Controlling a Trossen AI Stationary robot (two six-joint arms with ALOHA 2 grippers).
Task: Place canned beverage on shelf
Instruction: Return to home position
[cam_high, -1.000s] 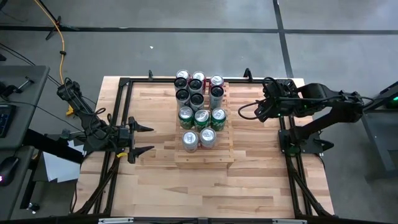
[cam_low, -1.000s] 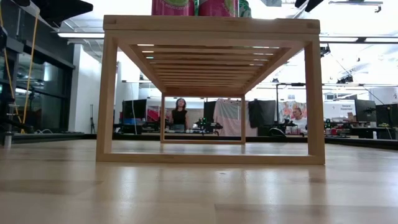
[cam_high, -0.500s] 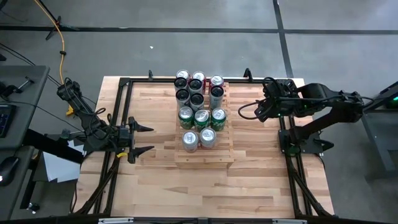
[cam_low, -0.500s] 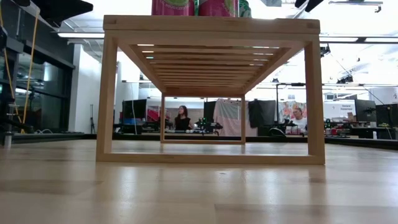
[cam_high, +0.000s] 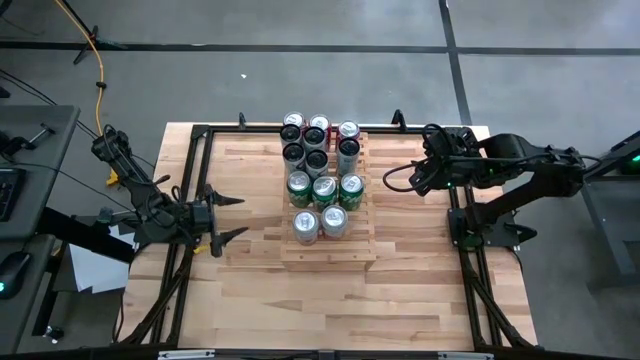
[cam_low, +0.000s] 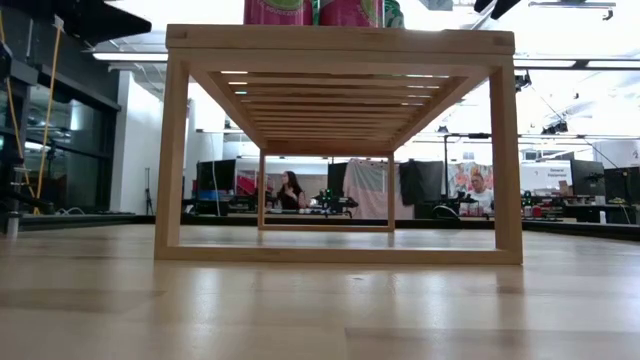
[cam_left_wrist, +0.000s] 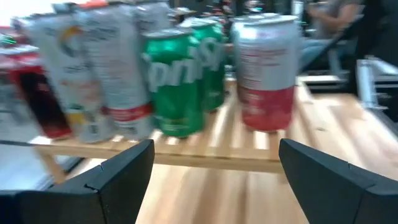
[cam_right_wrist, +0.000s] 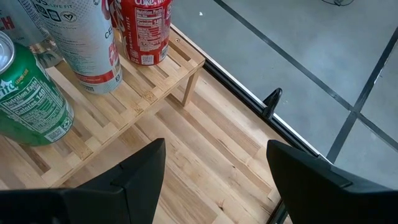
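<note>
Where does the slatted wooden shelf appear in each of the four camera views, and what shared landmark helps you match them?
High view: shelf in the picture's middle, seen from above.
Low view: shelf fills the picture, seen level, legs and top.
Left wrist view: shelf close ahead, cans on it.
Right wrist view: one shelf corner with its leg.
Shared landmark: the cans standing on top.
</note>
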